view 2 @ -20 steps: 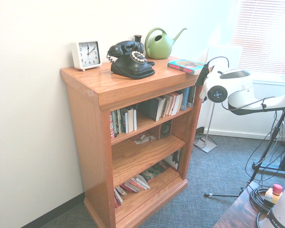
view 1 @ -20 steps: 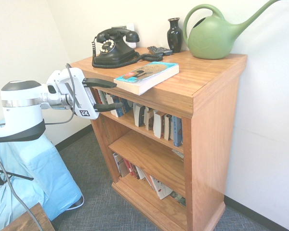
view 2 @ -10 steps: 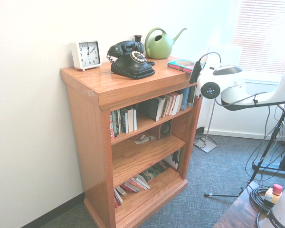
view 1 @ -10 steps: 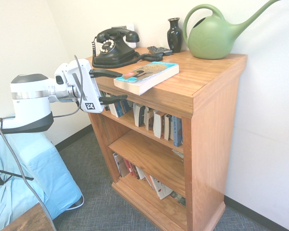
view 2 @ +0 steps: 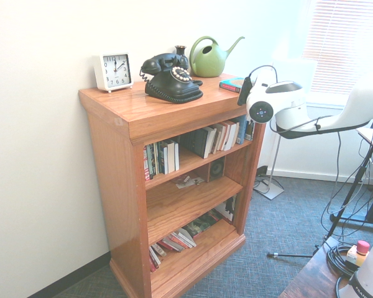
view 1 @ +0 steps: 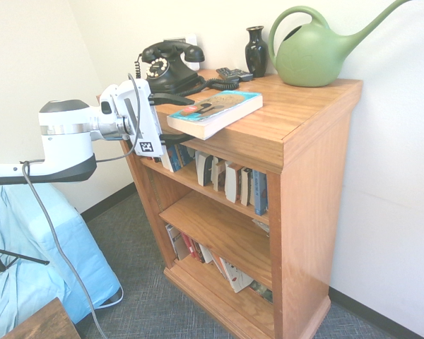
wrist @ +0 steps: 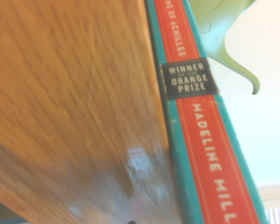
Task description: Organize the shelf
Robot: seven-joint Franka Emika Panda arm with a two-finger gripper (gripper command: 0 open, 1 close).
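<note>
So the gripper [view 1: 177,119] is spread wide with nothing in it, right by the paperback [view 1: 215,113] lying flat on top of the bookcase [view 1: 314,162]. The bookcase stands near the wall, phone [view 1: 168,69] and green watering can [view 1: 312,56] up top too.

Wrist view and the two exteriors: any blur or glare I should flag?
Wrist view: shelf top grain soft, pale glare low on it, spine lettering readable; second exterior view: window blinds washed out; first exterior view: wall pale, book titles too small to read.

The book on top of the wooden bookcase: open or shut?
Shut, lying flat: the teal-and-red paperback book shows its closed spine there.
</note>
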